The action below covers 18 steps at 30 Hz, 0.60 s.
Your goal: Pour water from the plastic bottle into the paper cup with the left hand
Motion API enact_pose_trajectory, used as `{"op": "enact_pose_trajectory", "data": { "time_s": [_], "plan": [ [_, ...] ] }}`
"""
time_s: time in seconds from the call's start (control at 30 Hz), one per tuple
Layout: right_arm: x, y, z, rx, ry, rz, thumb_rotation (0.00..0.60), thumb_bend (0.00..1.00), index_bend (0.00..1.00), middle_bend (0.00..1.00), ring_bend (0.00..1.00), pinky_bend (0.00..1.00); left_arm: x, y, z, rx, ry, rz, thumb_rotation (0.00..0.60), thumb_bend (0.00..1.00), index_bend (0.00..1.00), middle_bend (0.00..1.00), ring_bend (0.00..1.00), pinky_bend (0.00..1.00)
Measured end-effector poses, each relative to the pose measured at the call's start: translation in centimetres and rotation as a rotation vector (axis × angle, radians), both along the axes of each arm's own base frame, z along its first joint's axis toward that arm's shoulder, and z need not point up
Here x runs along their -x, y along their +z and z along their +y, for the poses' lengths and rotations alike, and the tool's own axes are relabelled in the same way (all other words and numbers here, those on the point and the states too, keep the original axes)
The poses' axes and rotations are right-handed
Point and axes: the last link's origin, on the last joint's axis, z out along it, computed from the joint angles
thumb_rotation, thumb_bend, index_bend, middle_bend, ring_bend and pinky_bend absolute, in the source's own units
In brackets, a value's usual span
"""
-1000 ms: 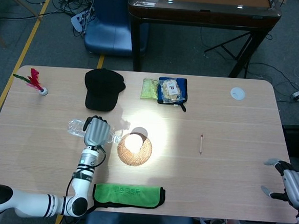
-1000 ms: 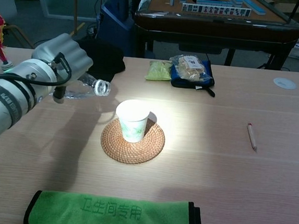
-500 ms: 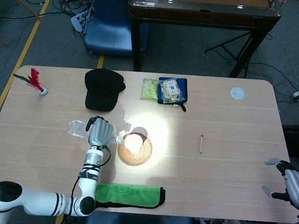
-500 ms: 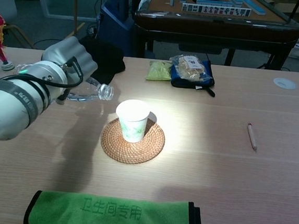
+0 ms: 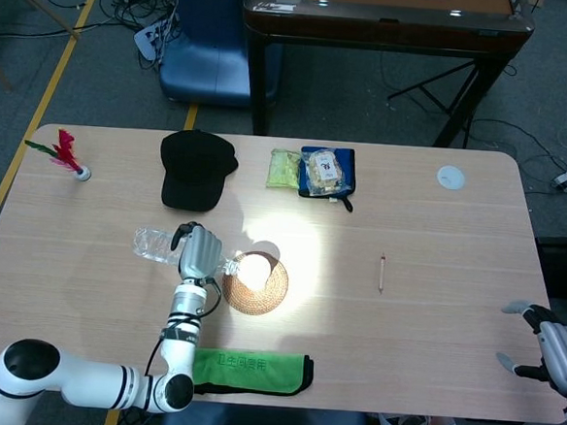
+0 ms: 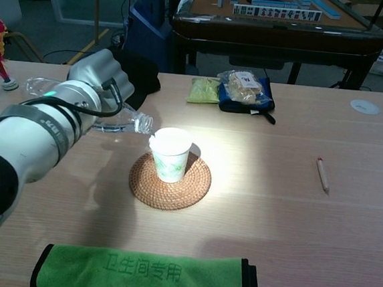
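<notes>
Plastic bottle [image 6: 123, 119] tipped sideways, mouth at the paper cup's [image 6: 170, 154] rim.
Left hand [image 6: 98, 75] grips its body; pouring seems about to start, needing further tilt over the opening.

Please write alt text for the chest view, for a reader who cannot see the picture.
The left hand holds a plastic bottle tipped on its side, its mouth right at the rim of a paper cup standing on a woven coaster. A green cloth lies in front; a black cap, snack bags and a pencil lie farther off.
</notes>
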Motion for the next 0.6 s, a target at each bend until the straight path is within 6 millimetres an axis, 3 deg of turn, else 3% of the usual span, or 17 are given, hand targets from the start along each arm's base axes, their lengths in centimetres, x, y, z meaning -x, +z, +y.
{"op": "enact_pose_trajectory", "data": {
  "time_s": [0.6],
  "plan": [
    [-0.06, 0.00, 0.05, -0.003, 0.005, -0.005, 0.600, 0.20, 0.30, 0.22, 0.19, 0.37, -0.26, -0.35, 0.22, -0.017, 0.016, 0.044, 0.600, 0.00, 0.66, 0.79, 0.57, 0.79]
  ]
}}
